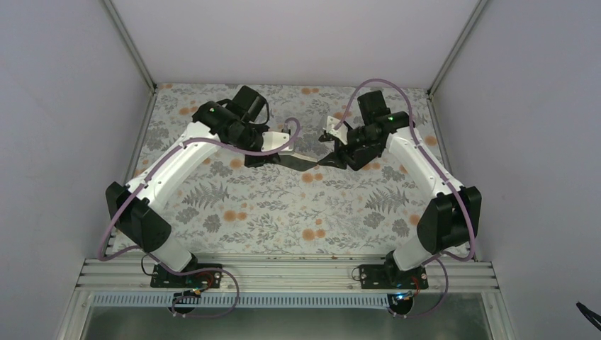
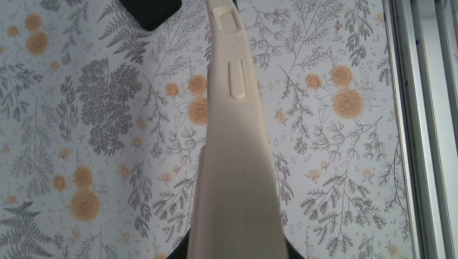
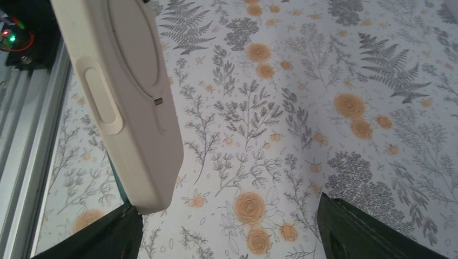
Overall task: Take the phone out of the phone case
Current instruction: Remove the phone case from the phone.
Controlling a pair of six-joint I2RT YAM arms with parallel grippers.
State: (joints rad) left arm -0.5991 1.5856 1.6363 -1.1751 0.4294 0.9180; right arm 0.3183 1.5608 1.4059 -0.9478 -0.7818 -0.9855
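The cream phone case runs edge-on up the middle of the left wrist view, its side buttons showing. My left gripper is shut on its near end, with only dark finger edges visible beside it. From above, the case with the phone appears as a dark slab held above the table between both grippers. My right gripper is open wide. The case's far corner hangs just by its left finger, while the right finger stands well apart. I cannot make out the phone itself in either wrist view.
A floral cloth covers the table. An aluminium rail runs along the near edge and shows at the side in both wrist views. White walls close in the left, right and back. A dark part of the right arm shows beyond the case.
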